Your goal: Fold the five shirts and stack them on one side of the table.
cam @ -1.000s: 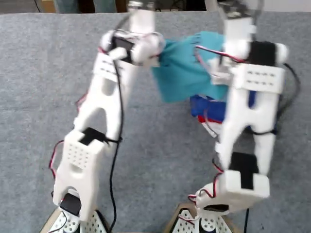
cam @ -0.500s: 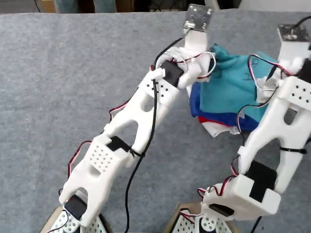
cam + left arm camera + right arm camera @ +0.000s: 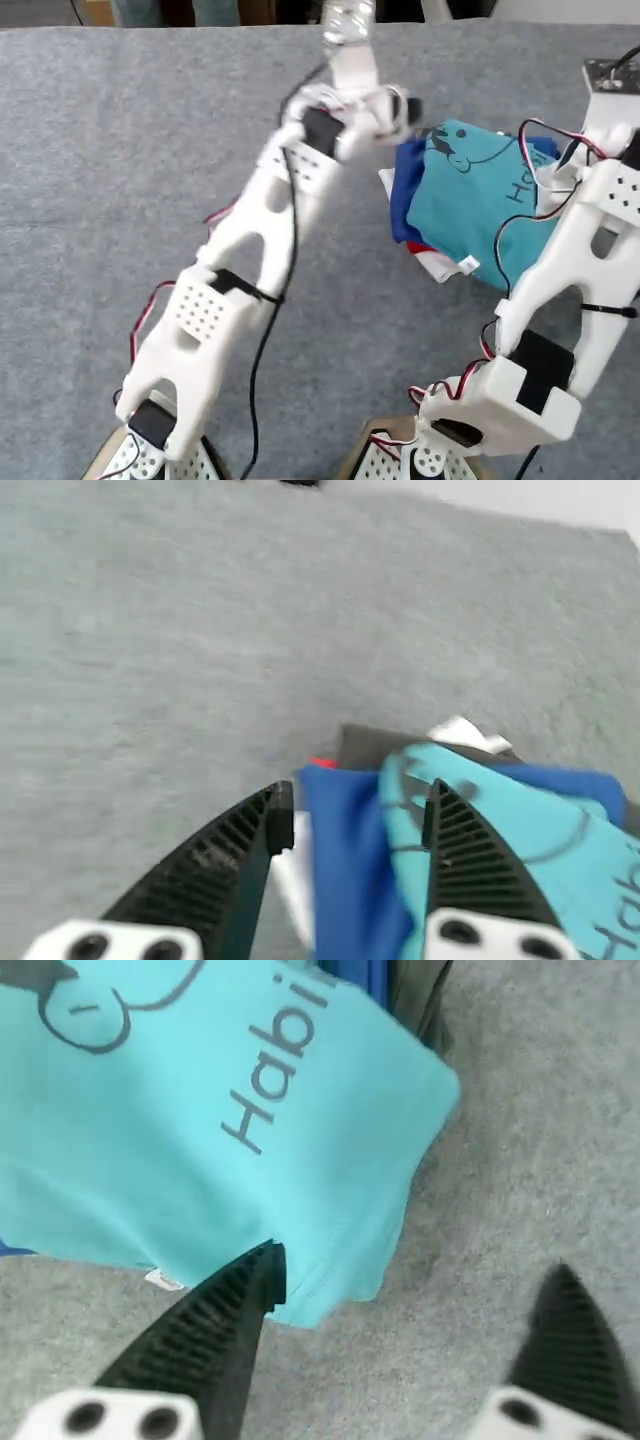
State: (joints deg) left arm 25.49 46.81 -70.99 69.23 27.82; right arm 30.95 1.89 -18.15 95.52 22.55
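My left arm had swung in over the stack's edge, with the teal shirt (image 3: 470,205) folded on top at the table's (image 3: 120,150) right side. My left gripper (image 3: 360,798) and right gripper (image 3: 415,1270) both stood apart and empty. I judged the right one nearer, at the shirt's hem.

Table cover (image 3: 100,150) looks like fuzzy matt grey felt. Teal shirt (image 3: 470,215) — soft, matt knit cloth. Arms (image 3: 250,230) are smooth white plastic, and the left gripper (image 3: 358,805) has fingers (image 3: 225,855) of ribbed black plastic.
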